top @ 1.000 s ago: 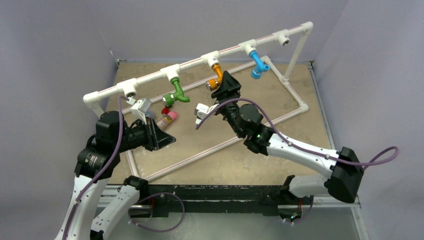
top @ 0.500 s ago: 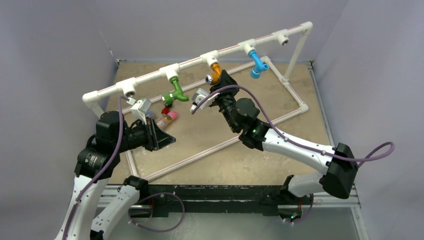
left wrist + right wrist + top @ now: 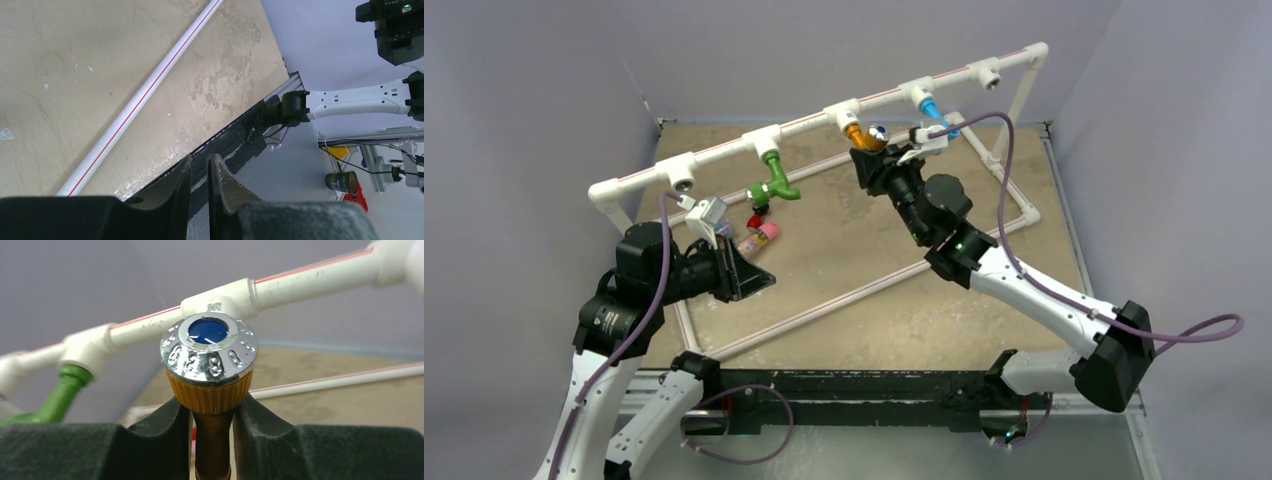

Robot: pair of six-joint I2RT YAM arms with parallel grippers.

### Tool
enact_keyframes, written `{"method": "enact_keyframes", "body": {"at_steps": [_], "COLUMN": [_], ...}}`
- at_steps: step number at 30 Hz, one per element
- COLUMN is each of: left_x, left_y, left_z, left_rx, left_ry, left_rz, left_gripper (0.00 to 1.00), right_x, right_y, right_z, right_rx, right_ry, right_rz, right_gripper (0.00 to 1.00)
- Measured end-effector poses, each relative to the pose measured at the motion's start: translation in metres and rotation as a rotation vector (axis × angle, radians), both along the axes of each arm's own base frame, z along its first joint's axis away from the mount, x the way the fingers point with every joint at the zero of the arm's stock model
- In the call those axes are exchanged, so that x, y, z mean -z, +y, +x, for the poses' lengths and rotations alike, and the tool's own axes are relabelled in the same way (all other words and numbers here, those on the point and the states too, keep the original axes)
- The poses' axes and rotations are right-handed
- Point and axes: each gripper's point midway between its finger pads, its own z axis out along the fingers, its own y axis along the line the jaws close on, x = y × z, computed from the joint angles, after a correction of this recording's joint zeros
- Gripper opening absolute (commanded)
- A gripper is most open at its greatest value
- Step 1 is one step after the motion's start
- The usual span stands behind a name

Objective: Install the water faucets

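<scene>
The orange faucet (image 3: pixel 860 134) hangs from a tee on the raised white pipe (image 3: pixel 724 155). My right gripper (image 3: pixel 871 150) is shut on it from below. In the right wrist view both fingers of the right gripper (image 3: pixel 212 410) squeeze the stem of the orange faucet (image 3: pixel 210 390), just under its ribbed collar and chrome, blue-centred cap (image 3: pixel 209 345). The green faucet (image 3: pixel 773 186) hangs from the tee to the left. The blue faucet (image 3: pixel 935 111) is on the tee to the right, partly behind my right wrist. My left gripper (image 3: pixel 749 272) hovers low at the left, shut with only a slit, holding nothing.
Small pink and red pieces (image 3: pixel 764 231) lie on the tan board below the green faucet. Tees at the far left (image 3: pixel 682 178) and far right (image 3: pixel 991 75) have bare sockets. The floor pipe (image 3: pixel 145 95) of the frame runs under my left gripper (image 3: pixel 199 172).
The right gripper turned at the orange faucet and closed on its stem. The faucet's capped end now points upward. The left arm stayed still.
</scene>
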Motion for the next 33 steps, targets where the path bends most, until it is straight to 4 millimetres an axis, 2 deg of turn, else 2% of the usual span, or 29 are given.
{"method": "enact_keyframes", "body": {"at_steps": [7,10,11,13,15,20,23,29,33], "left_x": [0.0,-0.001,-0.001,-0.002,-0.002,-0.003,-0.002,0.0,0.0], "left_y": [0.0,0.0,0.0,0.0,0.0,0.001,0.001,0.0,0.0], "left_z": [0.0,-0.001,-0.001,-0.002,-0.003,-0.004,-0.004,-0.004,-0.003], "left_rx": [0.002,0.003,0.003,0.003,0.003,0.004,0.004,0.004,0.005], "left_ry": [0.0,-0.002,-0.003,-0.007,-0.011,-0.014,-0.014,-0.009,-0.008], "left_rz": [-0.001,-0.002,-0.003,-0.004,-0.005,-0.006,-0.006,-0.005,-0.004], "left_gripper": [0.16,0.16,0.16,0.16,0.16,0.16,0.16,0.16,0.16], "right_x": [0.001,-0.001,-0.002,-0.003,-0.005,-0.003,-0.001,-0.014,-0.011], "right_y": [0.009,0.009,0.01,0.012,0.013,0.017,0.007,-0.027,-0.046], "right_z": [-0.009,-0.012,-0.013,-0.013,-0.013,-0.023,-0.03,-0.048,-0.054], "right_rx": [-0.19,-0.281,-0.315,-0.359,-0.383,-0.419,-0.384,-0.297,-0.217], "right_ry": [0.307,0.403,0.432,0.471,0.492,0.525,0.507,0.362,0.273], "right_rz": [0.619,0.834,0.895,0.975,1.014,0.997,0.93,0.769,0.576], "right_gripper": [0.0,0.0,0.05,0.3,0.46,0.78,0.88,0.92,0.92]}}
